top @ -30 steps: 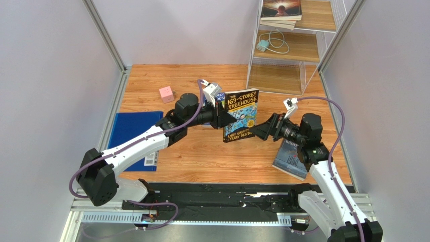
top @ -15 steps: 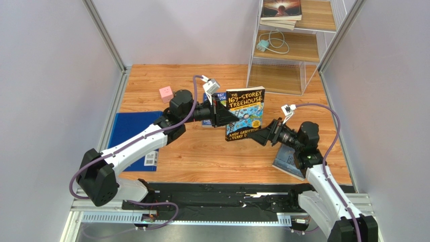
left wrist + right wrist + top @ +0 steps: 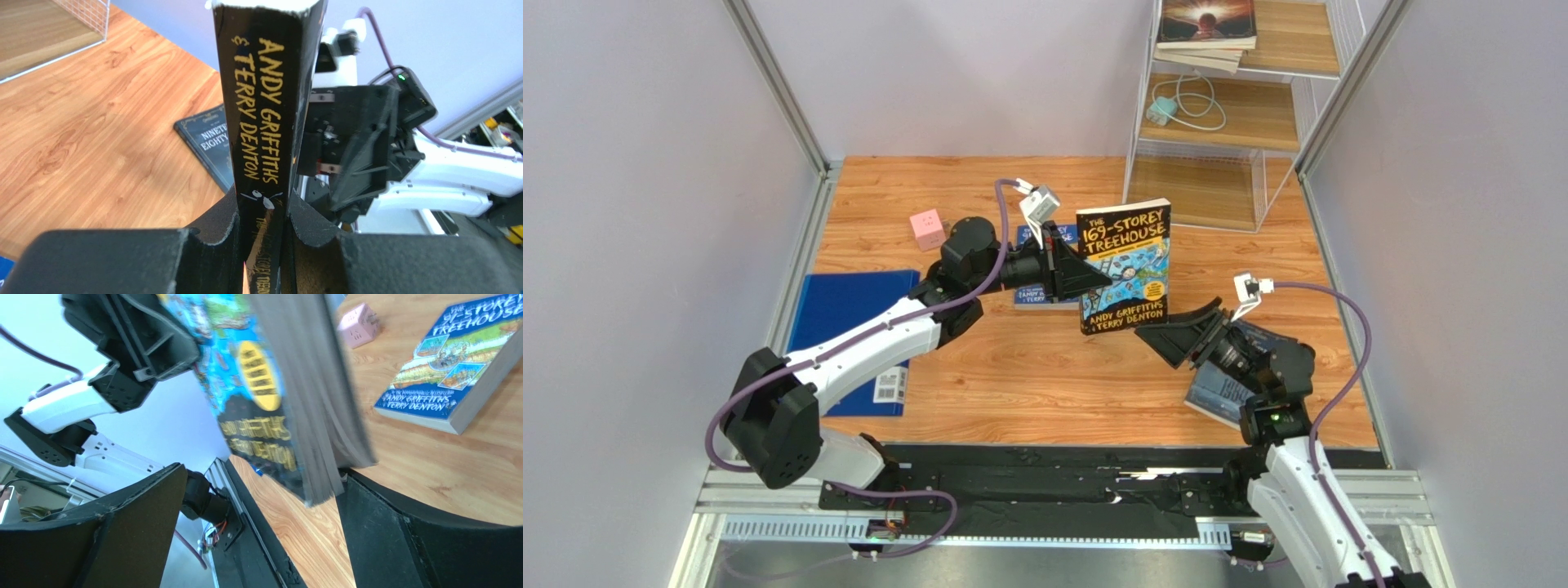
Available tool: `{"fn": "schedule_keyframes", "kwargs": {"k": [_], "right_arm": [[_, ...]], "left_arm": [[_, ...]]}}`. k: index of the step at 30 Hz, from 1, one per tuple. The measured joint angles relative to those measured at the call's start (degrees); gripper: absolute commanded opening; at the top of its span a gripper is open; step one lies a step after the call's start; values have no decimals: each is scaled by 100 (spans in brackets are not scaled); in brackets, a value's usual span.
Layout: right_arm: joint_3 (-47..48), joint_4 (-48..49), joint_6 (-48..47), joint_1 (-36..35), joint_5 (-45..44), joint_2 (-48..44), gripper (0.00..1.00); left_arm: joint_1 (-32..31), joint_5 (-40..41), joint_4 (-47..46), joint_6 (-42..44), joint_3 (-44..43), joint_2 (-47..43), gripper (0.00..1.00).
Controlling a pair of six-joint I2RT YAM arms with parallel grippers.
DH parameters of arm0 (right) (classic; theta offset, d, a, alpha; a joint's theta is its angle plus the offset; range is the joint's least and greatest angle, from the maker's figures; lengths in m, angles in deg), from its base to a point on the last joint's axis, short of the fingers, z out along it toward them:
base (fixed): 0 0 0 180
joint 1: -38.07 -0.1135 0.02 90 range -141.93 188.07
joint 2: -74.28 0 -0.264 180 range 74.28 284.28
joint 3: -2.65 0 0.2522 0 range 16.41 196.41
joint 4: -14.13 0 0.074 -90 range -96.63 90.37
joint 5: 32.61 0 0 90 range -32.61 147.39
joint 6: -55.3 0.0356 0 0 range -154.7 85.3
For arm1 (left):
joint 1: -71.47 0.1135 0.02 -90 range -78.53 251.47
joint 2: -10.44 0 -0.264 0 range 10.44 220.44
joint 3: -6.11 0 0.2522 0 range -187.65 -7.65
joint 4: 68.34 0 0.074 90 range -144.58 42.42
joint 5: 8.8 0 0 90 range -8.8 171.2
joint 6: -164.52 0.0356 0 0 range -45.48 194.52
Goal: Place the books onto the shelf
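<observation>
We've got the Treehouse book (image 3: 1124, 263) upright in mid-air over the desk (image 3: 1014, 368), with the left fingers (image 3: 212, 229) clamped on its spine. The right fingers (image 3: 132, 530) are spread wide around its free edge, not gripping yet. Looks like a handover to us, since the shelf (image 3: 1192, 190) is over on the right.

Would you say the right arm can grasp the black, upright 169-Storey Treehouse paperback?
Probably yes: the right gripper is open around the free page edge of the black paperback; the left gripper holds only its spine.
</observation>
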Motion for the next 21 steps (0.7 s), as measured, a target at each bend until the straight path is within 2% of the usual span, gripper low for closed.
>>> {"fn": "schedule_keyframes", "kwargs": {"k": [6, 21], "right_arm": [[0, 105, 105, -4, -175, -168, 97], [7, 658, 201, -28, -431, 833, 95]], "left_arm": [[4, 15, -184, -125, 0, 96, 0], [39, -92, -463, -422, -323, 319, 0]]}}
